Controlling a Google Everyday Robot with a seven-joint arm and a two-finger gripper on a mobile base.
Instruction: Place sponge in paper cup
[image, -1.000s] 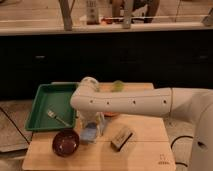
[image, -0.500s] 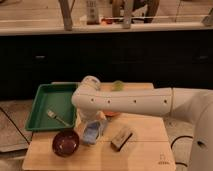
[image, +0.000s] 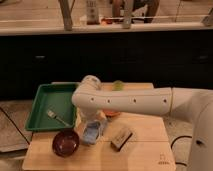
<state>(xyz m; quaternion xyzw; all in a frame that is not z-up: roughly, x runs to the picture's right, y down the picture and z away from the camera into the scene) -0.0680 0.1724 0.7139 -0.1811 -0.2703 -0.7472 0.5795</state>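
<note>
- The gripper (image: 93, 125) hangs near-left above the wooden counter (image: 145, 156); its grip cannot be told.
- Dark red bowl (image: 66, 142) just left, black-topped tan block (image: 121, 138) right; bare counter near-right.

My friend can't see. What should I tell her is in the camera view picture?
A white robot arm reaches down over a wooden table, its tool with light-blue fingers; its grip cannot be told. On either side of the tool sit a dark red bowl and a black-topped tan block; a green tray holds a fork.
</note>
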